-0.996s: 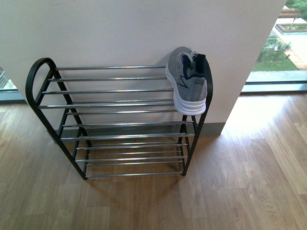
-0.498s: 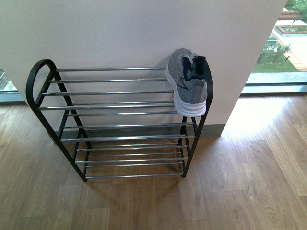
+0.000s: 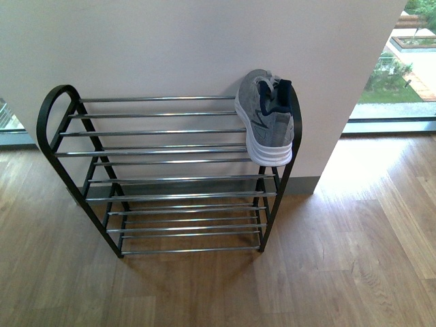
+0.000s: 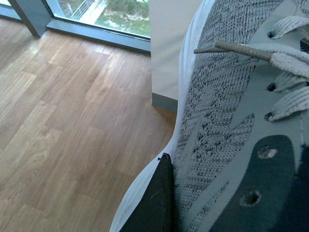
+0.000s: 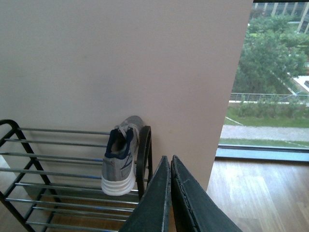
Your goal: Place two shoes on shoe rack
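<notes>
Sneaker (image 3: 267, 119) atop rack (image 3: 157, 131), second sneaker (image 4: 222, 121) aloft

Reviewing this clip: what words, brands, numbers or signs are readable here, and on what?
None can be read.
Sneaker on the rack: no legible brand; details too small.
Second sneaker, close in left wrist view: mesh and laces only, no print.
Shoe rack: no label.

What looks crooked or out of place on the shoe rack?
The grey shoe on the top tier of the shoe rack sits tilted, leaning against the right end frame, its heel seemingly past the front rod. Nothing else stands out.
</notes>
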Available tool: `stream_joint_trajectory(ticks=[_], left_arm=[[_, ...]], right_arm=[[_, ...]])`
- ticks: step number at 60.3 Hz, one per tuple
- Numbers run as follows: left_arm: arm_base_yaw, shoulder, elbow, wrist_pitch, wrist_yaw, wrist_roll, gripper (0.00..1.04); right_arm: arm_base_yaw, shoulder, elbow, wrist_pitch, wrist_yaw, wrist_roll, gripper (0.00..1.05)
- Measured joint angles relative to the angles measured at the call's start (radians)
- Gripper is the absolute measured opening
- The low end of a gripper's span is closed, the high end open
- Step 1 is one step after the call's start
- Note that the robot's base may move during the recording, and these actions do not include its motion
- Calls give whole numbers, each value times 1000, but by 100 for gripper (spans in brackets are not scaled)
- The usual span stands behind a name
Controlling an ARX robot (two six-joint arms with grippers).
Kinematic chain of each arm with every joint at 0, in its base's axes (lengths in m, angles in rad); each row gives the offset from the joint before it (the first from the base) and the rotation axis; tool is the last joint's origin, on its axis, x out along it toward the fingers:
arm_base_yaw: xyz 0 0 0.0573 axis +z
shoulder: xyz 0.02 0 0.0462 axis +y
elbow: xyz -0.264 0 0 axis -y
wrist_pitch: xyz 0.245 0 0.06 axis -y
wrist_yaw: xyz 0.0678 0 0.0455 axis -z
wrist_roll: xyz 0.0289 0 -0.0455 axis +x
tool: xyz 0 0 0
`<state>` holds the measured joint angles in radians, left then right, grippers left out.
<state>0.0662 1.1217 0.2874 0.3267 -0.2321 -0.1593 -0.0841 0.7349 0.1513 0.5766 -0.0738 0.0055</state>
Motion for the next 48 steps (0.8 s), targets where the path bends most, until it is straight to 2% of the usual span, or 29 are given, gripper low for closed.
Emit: stream_joint_trajectory(ticks=[4, 9, 39, 48], left_arm=[[0, 0, 0, 0, 0, 0, 2], [0, 0, 0, 0, 0, 0, 2], [0, 0, 0, 0, 0, 0, 2], [0, 0, 0, 0, 0, 0, 2]], right_arm=[[49, -32, -19, -14, 61, 0, 2], [77, -72, -41, -33, 63, 0, 2], [80, -285, -113, -172, 74, 0, 2], [80, -316, -132, -161, 73, -1, 2]])
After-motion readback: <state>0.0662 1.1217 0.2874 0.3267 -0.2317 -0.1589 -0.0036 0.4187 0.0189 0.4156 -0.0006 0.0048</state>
